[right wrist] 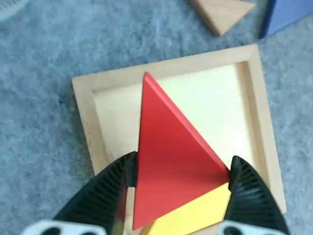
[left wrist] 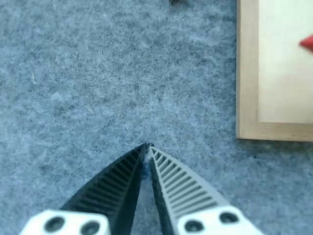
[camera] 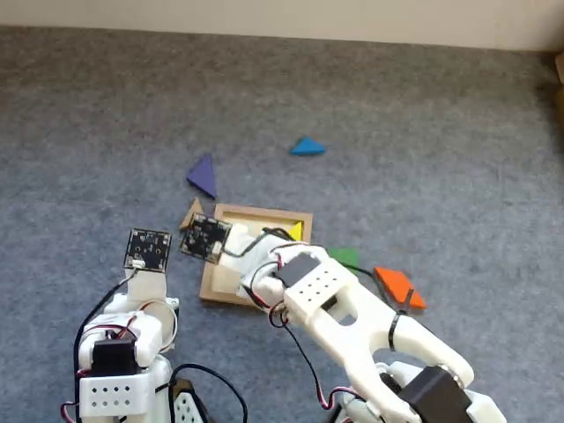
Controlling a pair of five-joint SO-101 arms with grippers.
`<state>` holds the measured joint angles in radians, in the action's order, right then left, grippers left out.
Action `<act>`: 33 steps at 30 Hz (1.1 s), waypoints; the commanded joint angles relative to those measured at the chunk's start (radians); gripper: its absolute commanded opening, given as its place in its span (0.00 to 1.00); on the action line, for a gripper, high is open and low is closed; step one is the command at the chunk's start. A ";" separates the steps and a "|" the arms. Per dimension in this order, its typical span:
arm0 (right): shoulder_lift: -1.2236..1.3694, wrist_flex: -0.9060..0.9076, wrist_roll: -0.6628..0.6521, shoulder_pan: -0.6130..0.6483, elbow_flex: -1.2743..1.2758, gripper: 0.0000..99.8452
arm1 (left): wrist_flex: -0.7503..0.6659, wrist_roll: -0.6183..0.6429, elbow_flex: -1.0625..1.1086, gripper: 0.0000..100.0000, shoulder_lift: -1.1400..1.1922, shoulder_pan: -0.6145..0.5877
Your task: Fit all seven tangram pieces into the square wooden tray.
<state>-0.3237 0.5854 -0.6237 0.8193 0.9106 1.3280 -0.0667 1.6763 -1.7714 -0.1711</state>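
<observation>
Right gripper (right wrist: 181,164) — you are pinching the red triangle (right wrist: 166,147) between its two fingers, over the floor of the square wooden tray (right wrist: 166,66). A yellow piece (right wrist: 195,218) is lying in the tray, partly under the red one.

Left gripper (left wrist: 146,149) — its fingers are pressing together above the grey carpet (left wrist: 98,73), just beside the tray's corner.

Lying loose on the carpet outside the tray:
- wooden triangle (camera: 192,214)
- purple triangle (camera: 204,174)
- blue triangle (camera: 307,147)
- green piece (camera: 345,257)
- orange piece (camera: 397,286)

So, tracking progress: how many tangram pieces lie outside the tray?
5: blue piece, purple piece farther off; wooden piece at tray corner; green piece, orange piece beside right arm.
</observation>
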 commanded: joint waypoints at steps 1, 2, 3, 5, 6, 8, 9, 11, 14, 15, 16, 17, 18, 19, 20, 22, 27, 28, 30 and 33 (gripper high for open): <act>-0.008 -0.044 -0.017 0.012 0.007 0.20 | 0.008 0.008 0.021 0.01 -0.038 -0.008; -0.008 -0.044 -0.017 0.012 0.010 0.20 | 0.008 0.008 0.021 0.01 -0.038 -0.008; -0.008 -0.042 -0.017 0.012 0.012 0.20 | 0.008 0.008 0.021 0.01 -0.038 -0.008; -0.008 -0.041 -0.017 0.010 0.013 0.20 | 0.008 0.008 0.021 0.01 -0.038 -0.008; -0.008 -0.039 -0.017 0.008 0.015 0.20 | 0.008 0.008 0.021 0.01 -0.038 -0.008; -0.008 -0.039 -0.017 0.007 0.036 0.20 | 0.008 0.008 0.021 0.01 -0.038 -0.008; -0.008 -0.039 -0.018 0.008 0.047 0.20 | 0.008 0.008 0.021 0.01 -0.038 -0.008; -0.008 -0.039 -0.018 0.012 0.064 0.20 | 0.008 0.008 0.021 0.01 -0.038 -0.008; -0.008 -0.039 -0.018 0.012 0.082 0.20 | 0.008 0.008 0.021 0.01 -0.038 -0.008; -0.008 -0.039 -0.018 0.010 0.082 0.20 | 0.008 0.008 0.021 0.01 -0.038 -0.008; -0.008 -0.039 -0.018 0.010 0.082 0.20 | 0.008 0.008 0.021 0.01 -0.038 -0.008; -0.008 -0.036 -0.018 0.010 0.084 0.21 | 0.008 0.008 0.021 0.01 -0.038 -0.008; -0.008 -0.022 -0.018 0.010 0.082 0.21 | 0.008 0.008 0.021 0.01 -0.038 -0.008; -0.008 -0.002 -0.018 0.010 0.077 0.21 | 0.008 0.008 0.021 0.01 -0.038 -0.008; -0.008 0.016 -0.018 0.010 0.074 0.21 | 0.008 0.008 0.021 0.01 -0.038 -0.008; -0.010 0.050 -0.018 0.010 0.073 0.21 | 0.008 0.008 0.021 0.01 -0.038 -0.008; -0.010 0.073 -0.018 0.010 0.074 0.21 | 0.008 0.008 0.021 0.01 -0.038 -0.008; -0.010 0.073 -0.018 0.010 0.074 0.22 | 0.008 0.008 0.021 0.01 -0.038 -0.008; -0.010 0.073 -0.017 0.010 0.076 0.26 | 0.008 0.008 0.021 0.01 -0.038 -0.008; -0.010 0.073 -0.012 0.008 0.079 0.34 | 0.008 0.008 0.021 0.01 -0.038 -0.008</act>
<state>-0.3268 0.6467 -0.6314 0.8239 0.9950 1.3280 -0.0667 1.6763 -1.7714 -0.1711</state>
